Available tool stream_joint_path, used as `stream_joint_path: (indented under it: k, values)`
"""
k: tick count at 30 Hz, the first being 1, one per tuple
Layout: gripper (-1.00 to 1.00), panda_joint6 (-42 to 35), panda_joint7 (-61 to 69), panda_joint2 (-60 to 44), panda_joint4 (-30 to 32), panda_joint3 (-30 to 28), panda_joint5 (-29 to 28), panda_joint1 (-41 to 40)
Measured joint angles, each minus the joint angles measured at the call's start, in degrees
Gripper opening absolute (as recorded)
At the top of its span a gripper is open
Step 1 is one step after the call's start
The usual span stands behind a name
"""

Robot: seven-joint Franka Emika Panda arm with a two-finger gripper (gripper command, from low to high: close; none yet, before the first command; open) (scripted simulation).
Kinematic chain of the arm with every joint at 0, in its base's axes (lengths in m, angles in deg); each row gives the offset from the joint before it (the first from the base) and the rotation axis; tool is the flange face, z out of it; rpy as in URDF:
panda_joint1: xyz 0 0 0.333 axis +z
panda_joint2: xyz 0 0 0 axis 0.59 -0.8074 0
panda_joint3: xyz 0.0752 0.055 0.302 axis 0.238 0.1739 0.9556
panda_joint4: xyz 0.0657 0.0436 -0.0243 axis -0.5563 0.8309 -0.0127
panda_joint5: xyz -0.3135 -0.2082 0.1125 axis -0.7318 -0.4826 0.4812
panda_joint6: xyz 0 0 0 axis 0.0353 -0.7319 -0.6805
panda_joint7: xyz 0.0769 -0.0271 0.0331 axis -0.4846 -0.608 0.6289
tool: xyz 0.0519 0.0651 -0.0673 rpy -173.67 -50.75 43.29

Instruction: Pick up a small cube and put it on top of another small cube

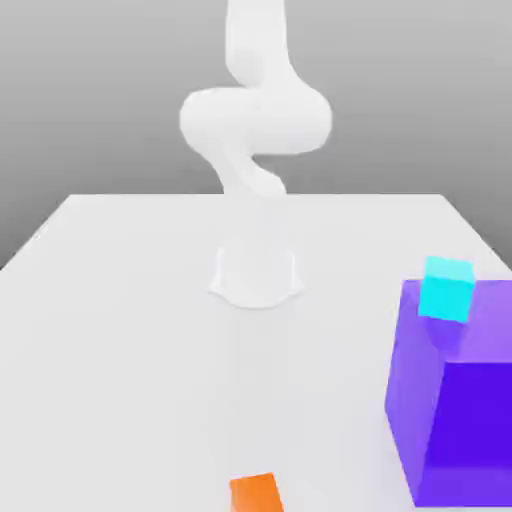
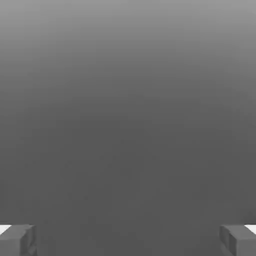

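A small cyan cube (image 1: 446, 288) rests on top of a big purple block (image 1: 460, 400) at the exterior view's right. A small orange cube (image 1: 257, 493) lies on the white table (image 1: 120, 330) at the near edge, cut off by the picture's border. In the hand view my gripper (image 2: 128, 240) stands open, its two grey fingertips (image 2: 17, 240) far apart with nothing between them, and plain grey background beyond. The white arm (image 1: 255, 115) rises from its base (image 1: 256, 275) at the table's middle and folds upward.
The purple block is much larger than the cubes and takes up the near right corner of the table. The arm's base stands between the table's far edge and the orange cube.
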Motion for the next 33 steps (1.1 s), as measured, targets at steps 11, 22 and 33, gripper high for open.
stream_joint_path:
  k: [11, 22, 33]
  values:
    - [0.00, -2.40, -21.62, -14.69, -0.99, 23.77, -10.72, -4.02]
    - [0.00, -1.54, -52.68, -31.94, 1.57, 48.79, -29.37, -7.08]
    - [0.00, -1.34, -80.56, -52.00, 6.14, 54.64, -45.88, 2.12]
